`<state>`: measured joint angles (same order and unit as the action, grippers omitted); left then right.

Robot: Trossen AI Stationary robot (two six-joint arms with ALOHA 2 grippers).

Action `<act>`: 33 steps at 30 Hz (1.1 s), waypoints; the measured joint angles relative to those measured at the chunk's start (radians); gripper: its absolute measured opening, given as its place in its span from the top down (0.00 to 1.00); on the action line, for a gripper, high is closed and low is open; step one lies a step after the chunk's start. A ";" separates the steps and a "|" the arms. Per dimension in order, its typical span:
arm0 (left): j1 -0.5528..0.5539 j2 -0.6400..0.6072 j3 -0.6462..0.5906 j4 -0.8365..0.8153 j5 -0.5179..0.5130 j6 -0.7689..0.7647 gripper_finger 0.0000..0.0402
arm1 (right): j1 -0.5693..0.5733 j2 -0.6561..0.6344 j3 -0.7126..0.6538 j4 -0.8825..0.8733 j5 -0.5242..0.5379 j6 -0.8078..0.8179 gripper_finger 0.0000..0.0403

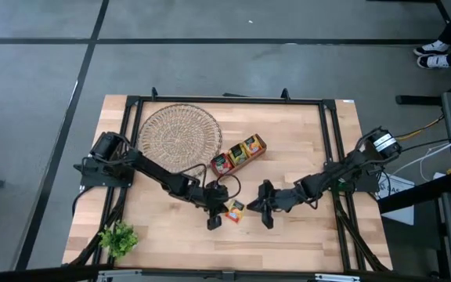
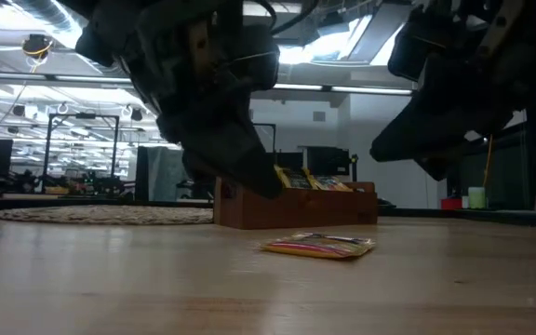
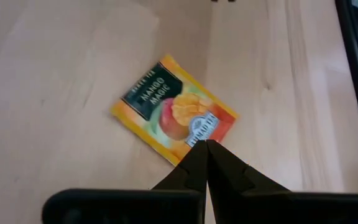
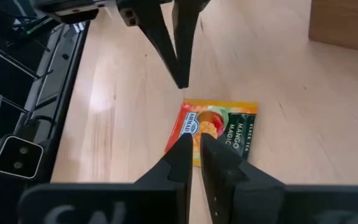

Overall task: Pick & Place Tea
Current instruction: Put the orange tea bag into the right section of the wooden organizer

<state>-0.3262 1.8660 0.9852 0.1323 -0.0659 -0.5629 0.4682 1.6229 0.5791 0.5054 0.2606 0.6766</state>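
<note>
Sachet: I see one mango tea sachet point(image 3: 174, 118) lying flat on the wooden surface point(image 1: 304, 235), near the front middle, between my two tools.
Left tool: my left tool point(image 3: 205, 149) is clenched, empty, tips together just above the sachet's edge; I cannot tell whether they touch it.
Right tool: my right tool point(image 4: 194, 146) hangs over the sachet's opposite edge, fingers a narrow slit apart, nothing between them that I can see.
Tray: the wooden tray point(image 1: 239, 154) sits behind the sachet with sachets standing in its compartments.
Dish: the wicker dish point(image 1: 179, 135) lies farther back, beside the tray.
Plant: a small green plant point(image 1: 118, 239) sits at the front left corner.
</note>
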 joint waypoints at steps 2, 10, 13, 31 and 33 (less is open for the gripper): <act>0.001 0.000 0.000 0.005 -0.005 0.000 0.99 | -0.006 -0.001 0.001 -0.005 -0.001 0.003 0.92; 0.000 0.116 0.002 0.157 0.084 0.004 0.99 | -0.063 -0.003 0.002 -0.028 -0.102 0.060 0.92; 0.008 0.156 0.003 0.200 0.139 0.000 1.00 | -0.080 -0.003 0.002 -0.042 -0.127 0.084 0.92; 0.012 0.161 0.005 0.143 0.120 0.078 0.99 | -0.179 0.004 0.002 -0.067 -0.349 0.237 0.56; 0.012 0.162 0.005 0.144 0.115 0.087 0.99 | -0.182 0.016 0.002 -0.067 -0.349 0.238 0.50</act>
<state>-0.3141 2.0278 0.9897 0.2765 0.0490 -0.4755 0.2867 1.6393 0.5812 0.4384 -0.0883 0.9142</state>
